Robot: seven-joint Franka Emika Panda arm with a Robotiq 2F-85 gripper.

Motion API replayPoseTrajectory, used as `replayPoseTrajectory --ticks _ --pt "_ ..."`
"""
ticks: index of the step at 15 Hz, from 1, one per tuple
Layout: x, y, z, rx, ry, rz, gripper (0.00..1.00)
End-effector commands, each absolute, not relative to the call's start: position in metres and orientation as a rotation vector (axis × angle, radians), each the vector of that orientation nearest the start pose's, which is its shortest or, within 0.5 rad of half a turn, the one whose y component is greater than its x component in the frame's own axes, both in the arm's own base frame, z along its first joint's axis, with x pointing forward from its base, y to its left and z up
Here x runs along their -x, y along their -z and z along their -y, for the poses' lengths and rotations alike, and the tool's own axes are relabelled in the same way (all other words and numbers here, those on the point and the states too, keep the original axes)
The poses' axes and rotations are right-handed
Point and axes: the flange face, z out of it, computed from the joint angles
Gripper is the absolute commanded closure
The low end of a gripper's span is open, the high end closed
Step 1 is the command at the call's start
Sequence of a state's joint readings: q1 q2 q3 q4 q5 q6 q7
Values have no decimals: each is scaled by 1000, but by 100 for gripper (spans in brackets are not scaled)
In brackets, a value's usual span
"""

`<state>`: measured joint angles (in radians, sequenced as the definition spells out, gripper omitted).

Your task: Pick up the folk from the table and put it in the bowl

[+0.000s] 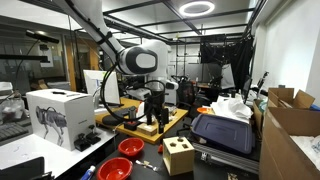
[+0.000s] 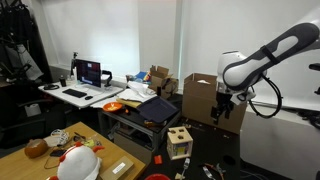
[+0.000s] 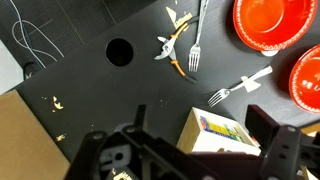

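In the wrist view two forks lie on the black table (image 3: 80,60). A silver fork (image 3: 195,45) lies upright in the picture beside a pair of pliers (image 3: 170,50), and a pale fork (image 3: 236,86) lies slanted near the bowls. Two red bowls sit at the right, one at the top (image 3: 275,25) and one at the edge (image 3: 308,80). They also show in an exterior view (image 1: 131,147) (image 1: 115,170). My gripper (image 3: 200,128) is open and empty, high above the table, to one side of a wooden shape-sorter box (image 3: 222,135). The forks are small but can be made out in an exterior view.
The wooden box (image 1: 179,155) (image 2: 179,140) stands near the bowls. A round hole (image 3: 119,51) is in the table top. A white carton (image 1: 60,115) stands to one side, and cardboard boxes (image 2: 200,95) and a dark case (image 1: 222,132) stand nearby.
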<state>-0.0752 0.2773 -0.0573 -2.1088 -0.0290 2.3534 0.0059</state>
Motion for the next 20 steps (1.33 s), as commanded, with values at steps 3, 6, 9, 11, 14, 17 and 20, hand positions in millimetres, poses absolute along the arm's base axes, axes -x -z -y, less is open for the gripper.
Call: replayPoseTrajectory --ticks 3,6,9,11,14,17,20 --pt "-577 -223 84 3149 -121 -255 0" --pt "-580 -193 87 3133 -139 -276 0" --pt "-586 -170 88 3092 -134 -306 0" --pt "-591 -152 86 3064 -131 -343 0" --pt "-593 -123 87 3076 -127 -372 0" --pt "-590 -94 87 3068 -135 -363 0" --pt "-581 -65 84 3047 -190 -370 0"
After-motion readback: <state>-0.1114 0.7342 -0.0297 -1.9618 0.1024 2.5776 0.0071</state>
